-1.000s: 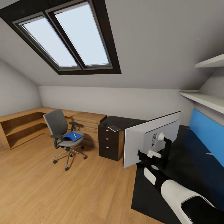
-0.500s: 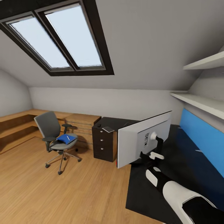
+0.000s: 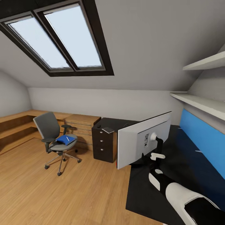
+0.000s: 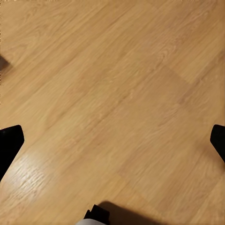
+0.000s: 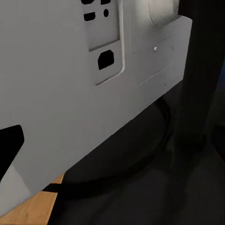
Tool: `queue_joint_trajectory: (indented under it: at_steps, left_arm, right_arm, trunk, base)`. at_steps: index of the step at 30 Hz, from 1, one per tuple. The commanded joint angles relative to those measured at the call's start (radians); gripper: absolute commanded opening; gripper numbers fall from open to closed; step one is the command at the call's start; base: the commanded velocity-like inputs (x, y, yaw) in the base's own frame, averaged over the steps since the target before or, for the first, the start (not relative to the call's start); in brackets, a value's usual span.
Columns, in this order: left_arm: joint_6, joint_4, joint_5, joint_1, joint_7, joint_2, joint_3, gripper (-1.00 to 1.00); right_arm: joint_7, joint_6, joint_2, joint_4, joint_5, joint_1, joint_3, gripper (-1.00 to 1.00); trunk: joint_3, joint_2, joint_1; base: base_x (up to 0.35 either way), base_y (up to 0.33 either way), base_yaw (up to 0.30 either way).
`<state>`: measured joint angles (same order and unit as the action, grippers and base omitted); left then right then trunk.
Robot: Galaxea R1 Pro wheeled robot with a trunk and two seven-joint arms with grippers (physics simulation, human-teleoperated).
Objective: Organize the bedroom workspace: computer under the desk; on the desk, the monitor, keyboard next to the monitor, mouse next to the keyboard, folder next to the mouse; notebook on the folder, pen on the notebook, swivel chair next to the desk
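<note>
There is one monitor [image 3: 137, 143], seen from its grey back, on one black tabletop [image 3: 184, 175]. One swivel chair [image 3: 54, 137] carries one blue folder [image 3: 66, 139] with one pen [image 3: 67, 138] on it. One drawer unit [image 3: 104, 143] has three drawers. One skylight [image 3: 59, 40] has two panes. Two white shelves [image 3: 203, 104] hang on the wall, above one blue panel [image 3: 203, 137].

Sloped grey walls, dark-framed skylight [image 3: 59, 40], light wood floor [image 3: 62, 193], white shelves [image 3: 203, 103], blue wall panel [image 3: 203, 137].
</note>
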<state>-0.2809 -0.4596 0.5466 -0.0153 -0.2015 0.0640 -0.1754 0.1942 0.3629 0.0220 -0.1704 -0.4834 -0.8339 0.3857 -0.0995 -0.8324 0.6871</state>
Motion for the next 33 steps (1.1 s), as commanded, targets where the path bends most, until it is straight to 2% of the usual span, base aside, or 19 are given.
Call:
queue_joint_trajectory:
  at_steps: [1,6,11,16,19,24,26,28,31,32,33]
  left_arm:
    - [-0.003,-0.002,0.007,0.000,-0.008,0.002,-0.008,1.00]
    - [-0.005,-0.004,0.007,0.000,-0.009,0.017,-0.007,1.00]
    - [-0.006,-0.005,0.008,0.000,-0.009,0.022,-0.007,1.00]
    - [-0.033,-0.011,0.009,0.000,-0.007,0.024,-0.006,1.00]
    - [-0.095,-0.012,0.008,0.000,0.002,0.023,-0.008,1.00]
    - [-0.116,-0.017,0.006,0.000,0.007,0.023,-0.012,1.00]
    - [-0.116,-0.085,0.005,0.000,0.009,0.024,-0.013,1.00]
    - [-0.106,-0.132,0.004,0.000,0.008,0.024,-0.013,1.00]
    - [-0.027,-0.244,0.001,0.000,0.006,0.027,-0.014,1.00]
    - [0.008,-0.275,0.001,0.000,0.006,0.029,-0.014,1.00]
    - [0.093,-0.340,0.001,0.000,0.004,0.034,-0.013,1.00]
  right_arm:
    - [0.005,0.010,0.001,0.001,-0.002,-0.001,0.009,1.00]
    - [0.005,0.088,0.002,0.039,0.008,-0.001,0.009,1.00]
    - [0.005,0.119,0.002,0.072,0.015,-0.001,0.011,1.00]
    - [0.005,0.109,0.019,0.086,0.022,-0.001,0.011,1.00]
    - [0.004,0.088,0.033,0.089,0.027,-0.001,0.020,1.00]
    - [0.004,0.080,0.048,0.090,0.036,-0.001,0.031,1.00]
    - [0.004,0.069,0.061,0.090,0.039,-0.001,0.034,1.00]
    - [0.004,0.054,0.072,0.090,0.039,-0.001,0.034,1.00]
    - [0.004,0.009,0.087,0.085,0.039,-0.001,0.033,1.00]
    - [0.004,-0.003,0.090,0.084,0.039,-0.001,0.033,1.00]
    - [0.004,-0.023,0.093,0.081,0.039,-0.002,0.033,1.00]
  trunk:
    - [-0.001,-0.001,0.000]
    - [-0.001,-0.001,0.000]
    - [-0.001,-0.001,0.000]
    - [-0.001,-0.001,0.000]
    - [-0.001,-0.001,0.000]
    - [-0.001,-0.001,0.000]
    - [-0.001,-0.001,0.000]
    - [-0.001,-0.001,0.000]
    - [-0.001,-0.001,0.000]
    - [-0.001,-0.001,0.000]
    - [-0.001,-0.001,0.000]
  base:
    - [0.000,0.000,-0.002]
    - [0.000,0.000,0.000]
    - [0.000,0.000,0.000]
    - [0.000,0.000,0.000]
    - [0.000,0.000,0.000]
    - [0.000,0.000,0.000]
    - [0.000,0.000,0.000]
    - [0.000,0.000,0.000]
    - [0.000,0.000,0.000]
    - [0.000,0.000,0.000]
    - [0.000,0.000,0.000]
